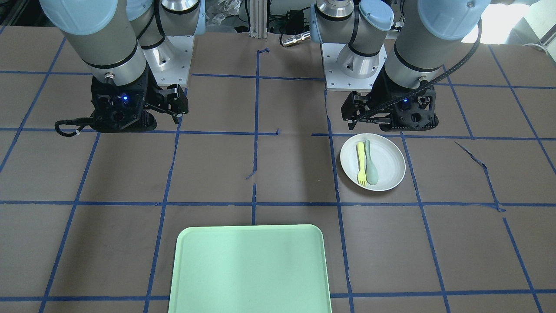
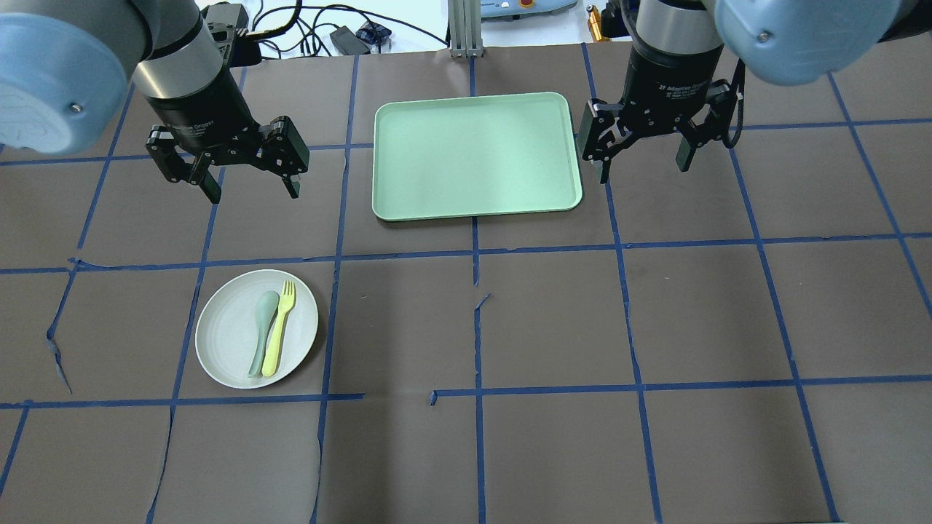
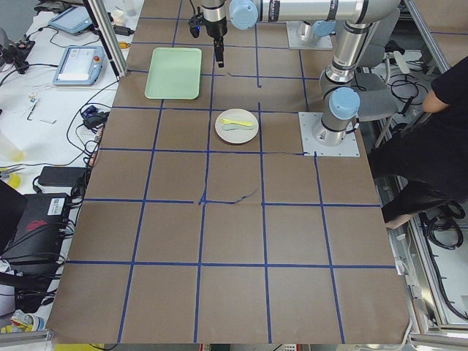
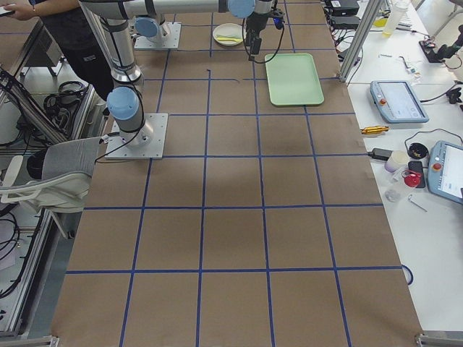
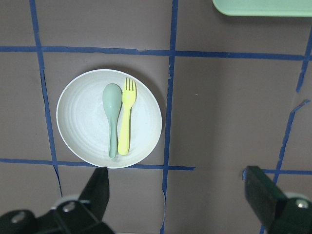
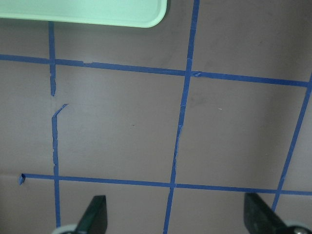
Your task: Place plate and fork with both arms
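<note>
The white plate [image 2: 222, 342] lies on the table's left half, with the yellow fork [image 2: 280, 327] and a grey-green spoon [image 2: 262, 331] side by side in it. My left gripper [image 2: 255, 191] is open and empty, hanging above the table just beyond the plate. In the left wrist view the plate [image 5: 80, 119] and fork [image 5: 125, 122] show ahead of the open gripper [image 5: 176, 178]. My right gripper [image 2: 643, 169] is open and empty, hanging beside the tray's right edge. The right wrist view shows its open fingers over bare table [image 6: 174, 202].
The mint-green tray [image 2: 477, 156] lies empty at the far middle of the table between the two grippers. Brown table covering with blue tape grid lines, torn in places. Arm bases stand at the robot's side [image 1: 354, 65].
</note>
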Controlling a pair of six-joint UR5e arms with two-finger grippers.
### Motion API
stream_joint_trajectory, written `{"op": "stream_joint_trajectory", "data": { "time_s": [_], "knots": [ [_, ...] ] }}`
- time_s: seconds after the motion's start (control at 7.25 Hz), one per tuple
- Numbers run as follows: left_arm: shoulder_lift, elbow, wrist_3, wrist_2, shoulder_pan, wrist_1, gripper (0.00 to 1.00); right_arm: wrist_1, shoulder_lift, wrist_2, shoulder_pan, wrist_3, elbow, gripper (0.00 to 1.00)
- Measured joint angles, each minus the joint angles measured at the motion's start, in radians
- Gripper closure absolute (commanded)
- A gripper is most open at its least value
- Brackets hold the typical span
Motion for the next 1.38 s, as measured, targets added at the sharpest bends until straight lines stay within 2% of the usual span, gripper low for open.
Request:
{"op": "stream_joint_trajectory", "data": {
  "time_s": [1.38],
  "knots": [
    [-0.01,-0.028,0.001,-0.001,-0.002,0.005,0.0,-0.014,0.006,-0.001,-0.005,-0.009,0.008,0.0]
  ]
}}
